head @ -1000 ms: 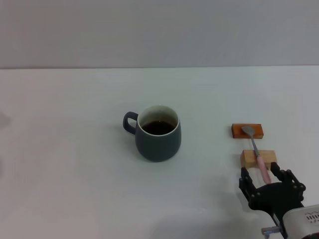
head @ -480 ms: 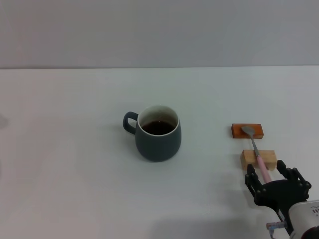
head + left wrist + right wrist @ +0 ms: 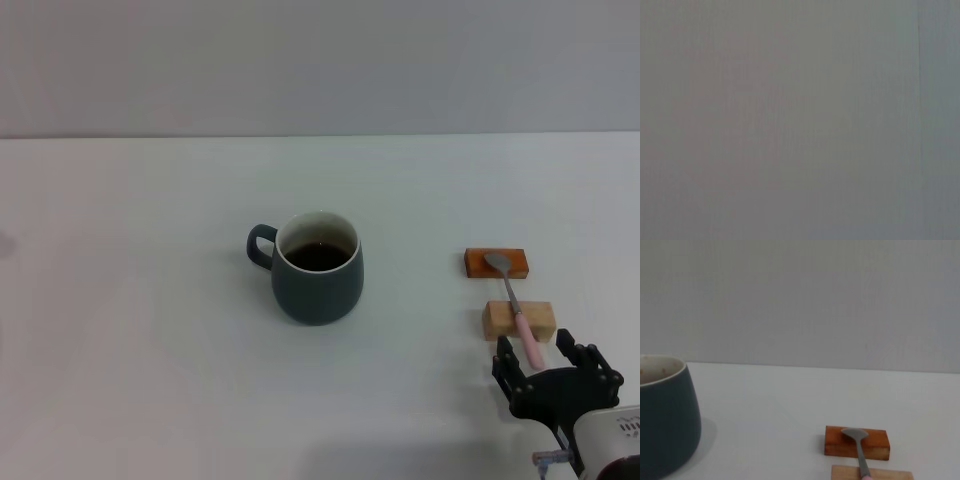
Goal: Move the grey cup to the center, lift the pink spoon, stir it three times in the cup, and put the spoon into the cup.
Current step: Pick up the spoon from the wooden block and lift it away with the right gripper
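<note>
The grey cup (image 3: 318, 267) stands in the middle of the white table, handle to its left, with dark liquid inside; it also shows in the right wrist view (image 3: 665, 415). The pink spoon (image 3: 517, 305) lies across two small blocks at the right, its silver bowl on the orange block (image 3: 495, 263) and its pink handle over the pale wooden block (image 3: 518, 320). My right gripper (image 3: 553, 356) is open, low at the front right, with its fingers on either side of the handle's near end, not closed on it. The left gripper is out of view.
The white table (image 3: 150, 350) stretches to a grey wall at the back. The orange block (image 3: 856, 441) and pale wooden block (image 3: 872, 473) also show in the right wrist view. The left wrist view shows only a plain grey surface.
My right gripper has barely moved and is still by the spoon's handle, near the pale block. Cup and spoon have not moved.
</note>
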You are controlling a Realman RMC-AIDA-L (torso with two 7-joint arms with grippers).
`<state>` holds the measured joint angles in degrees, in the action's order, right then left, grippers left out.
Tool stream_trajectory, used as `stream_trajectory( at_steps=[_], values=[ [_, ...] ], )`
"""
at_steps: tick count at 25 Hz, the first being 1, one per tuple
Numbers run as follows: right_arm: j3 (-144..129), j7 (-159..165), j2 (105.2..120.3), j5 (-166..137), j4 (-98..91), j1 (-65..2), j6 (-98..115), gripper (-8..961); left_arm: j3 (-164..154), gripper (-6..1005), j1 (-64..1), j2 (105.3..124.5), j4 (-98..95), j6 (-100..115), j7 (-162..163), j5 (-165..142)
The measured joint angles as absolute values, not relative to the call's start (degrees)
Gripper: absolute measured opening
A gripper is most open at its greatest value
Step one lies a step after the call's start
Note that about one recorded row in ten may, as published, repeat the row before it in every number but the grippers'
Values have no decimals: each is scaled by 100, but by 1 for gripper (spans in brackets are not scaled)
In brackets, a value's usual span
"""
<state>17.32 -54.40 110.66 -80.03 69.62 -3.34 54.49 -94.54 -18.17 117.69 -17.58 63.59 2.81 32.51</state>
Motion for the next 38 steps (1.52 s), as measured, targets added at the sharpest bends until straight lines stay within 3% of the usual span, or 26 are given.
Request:
stream_trajectory(
  at_steps=[12,31,38],
  values=[
    [1791,-5440,11074,-7996,6901,-339,5449,652,-9466,2,-1810,11778,-1745,6387,281,3252],
    [1818,-5443,11063,-7996,6881,-379,5431,458,-9450,2,-1766,11786,-1767,6432,365,3252],
    [1896,-5448,11070,-7997,6873,-385,5276,453,-9464,3,-1787,11786,-1767,6447,369,3252]
  ],
)
